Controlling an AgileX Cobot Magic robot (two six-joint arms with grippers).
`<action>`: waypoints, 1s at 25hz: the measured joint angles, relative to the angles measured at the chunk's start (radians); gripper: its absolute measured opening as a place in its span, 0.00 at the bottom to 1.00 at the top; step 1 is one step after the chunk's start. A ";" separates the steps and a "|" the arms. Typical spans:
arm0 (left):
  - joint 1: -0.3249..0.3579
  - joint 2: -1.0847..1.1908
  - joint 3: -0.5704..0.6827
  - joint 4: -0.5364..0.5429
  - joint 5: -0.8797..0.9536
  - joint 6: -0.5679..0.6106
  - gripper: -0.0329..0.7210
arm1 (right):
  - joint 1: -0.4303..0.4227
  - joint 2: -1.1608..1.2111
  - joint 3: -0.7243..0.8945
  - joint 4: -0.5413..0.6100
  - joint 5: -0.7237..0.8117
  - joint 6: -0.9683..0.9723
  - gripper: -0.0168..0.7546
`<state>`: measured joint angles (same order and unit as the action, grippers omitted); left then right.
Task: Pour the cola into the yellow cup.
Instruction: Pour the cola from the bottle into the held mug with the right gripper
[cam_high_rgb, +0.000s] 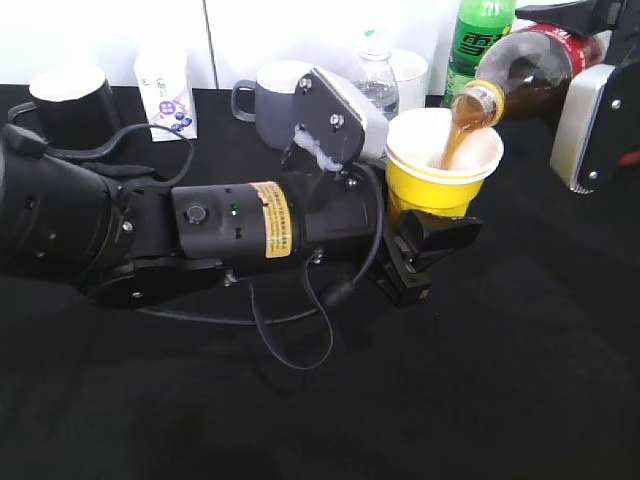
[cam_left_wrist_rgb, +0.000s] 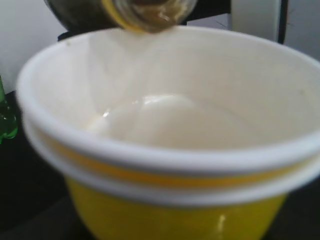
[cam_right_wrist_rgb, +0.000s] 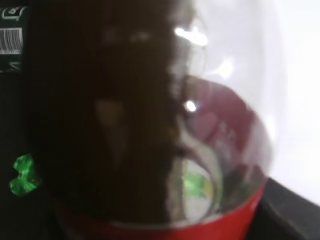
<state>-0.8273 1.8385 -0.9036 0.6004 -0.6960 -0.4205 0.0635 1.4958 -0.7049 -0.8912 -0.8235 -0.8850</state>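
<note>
the left gripper is pinching the yellow cup at its base above the black table. the cola is tilting over the cup, a brown stream pouring in. the right gripper is gripping the bottle; a green soda bottle is standing behind.

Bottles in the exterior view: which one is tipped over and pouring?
The cola bottle, red-labelled, tilted mouth-down over the yellow cup. The green soda bottle and the clear water bottle stand upright behind.
</note>
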 joint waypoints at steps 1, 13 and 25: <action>0.000 0.000 0.000 0.000 0.004 0.000 0.62 | 0.000 0.000 0.000 0.000 0.000 -0.009 0.67; 0.000 0.000 0.000 0.000 0.013 0.000 0.62 | 0.000 0.000 0.000 0.002 0.000 -0.032 0.67; 0.000 0.000 0.000 0.000 0.021 0.000 0.62 | 0.000 -0.002 0.000 0.006 -0.008 -0.081 0.67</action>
<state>-0.8273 1.8385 -0.9036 0.6007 -0.6749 -0.4205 0.0635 1.4939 -0.7049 -0.8855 -0.8313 -0.9661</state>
